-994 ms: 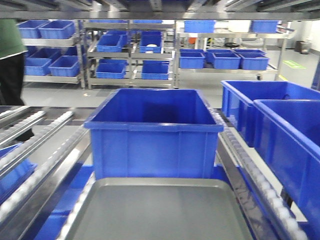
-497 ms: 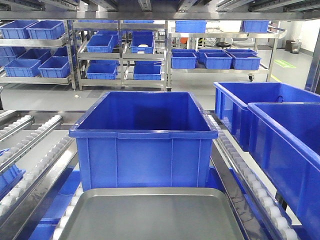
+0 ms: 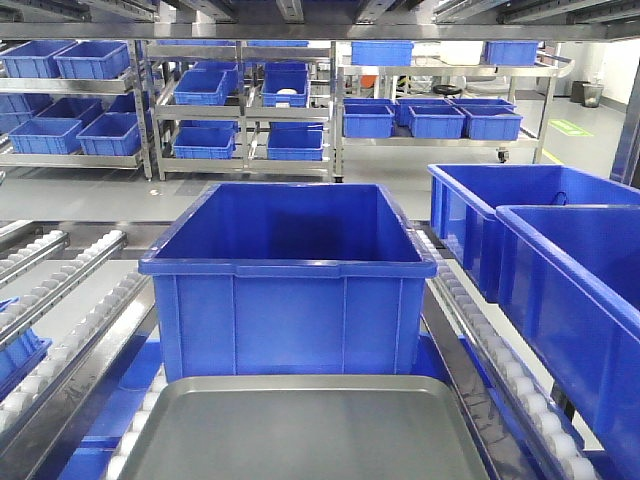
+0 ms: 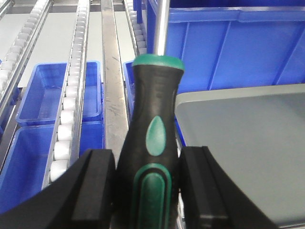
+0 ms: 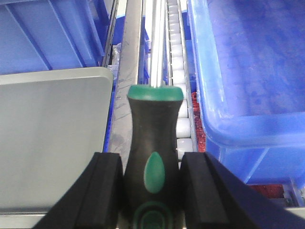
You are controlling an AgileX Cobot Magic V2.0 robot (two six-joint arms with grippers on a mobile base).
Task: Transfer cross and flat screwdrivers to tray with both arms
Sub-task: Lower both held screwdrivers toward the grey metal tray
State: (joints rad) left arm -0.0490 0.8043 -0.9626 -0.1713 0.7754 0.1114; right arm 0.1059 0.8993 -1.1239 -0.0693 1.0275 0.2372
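L gripper [image 4: 148, 191] is clamped on the L screwdriver [image 4: 155, 109], held over the rail [image 4: 112, 95] just left of the tray [image 4: 238, 143]; can't tell the tip type. R gripper [image 5: 155, 191] is clamped on the R screwdriver [image 5: 155, 129], over the rollers [image 5: 178, 52] just right of the tray. I'd bring both inward and go low before release, laying them apart w/ shafts kept off the blue crate [image 3: 290, 290].

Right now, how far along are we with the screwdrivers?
Done: both pickups. In hand: the left claw grips the left screwdriver, the right claw the right screwdriver, each beside the tray, not over it. Left: the tray is bare, so both need placing. Tips are out of view; cross or flat, I cannot tell.
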